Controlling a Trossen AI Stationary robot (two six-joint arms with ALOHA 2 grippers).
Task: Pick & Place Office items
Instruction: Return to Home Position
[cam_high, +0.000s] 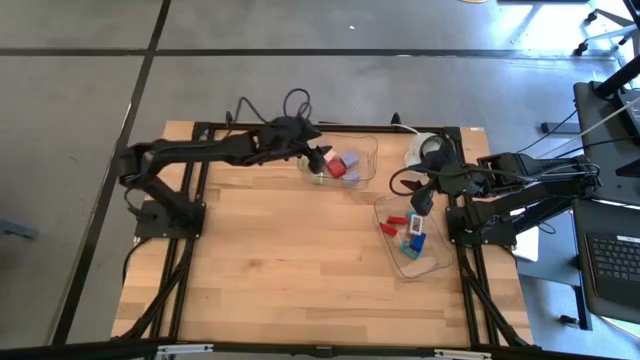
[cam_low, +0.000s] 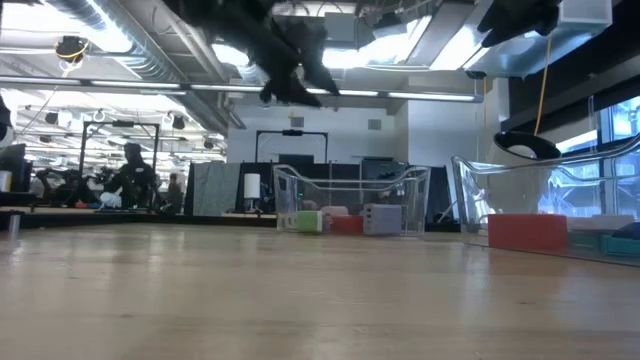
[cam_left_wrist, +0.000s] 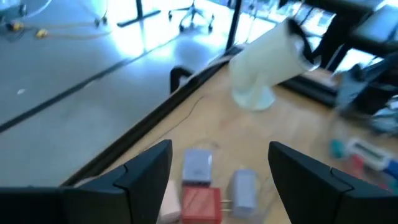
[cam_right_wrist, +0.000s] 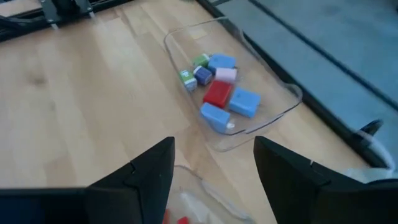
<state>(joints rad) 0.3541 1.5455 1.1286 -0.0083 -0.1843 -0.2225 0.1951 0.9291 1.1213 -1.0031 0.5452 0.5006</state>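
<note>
Hovering over far tub (cam_high: 370, 146) w/ office items (cam_high: 340, 167) inside, your L gripper (cam_high: 322, 157), jaws wide, empty, R gripper (cam_high: 421, 207) right of that tub, also wide

1. Table (cam_high: 280, 250): pale wood planks, black frame.
2. Tub at the far edge (cam_high: 368, 143): clear. It holds a red block (cam_high: 337, 169), a lavender block (cam_high: 351, 160) and a green-and-white piece (cam_high: 317, 178).
3. Tub at the right edge (cam_high: 400, 268): clear. It holds a red piece (cam_high: 397, 219), a white piece (cam_high: 414, 230), a blue piece (cam_high: 418, 243) and a teal piece (cam_high: 405, 248).
4. Round object (cam_high: 425, 150) at the far right corner: white and black.
5. Left arm (cam_high: 200, 152) and right arm (cam_high: 530, 170): black.
</note>
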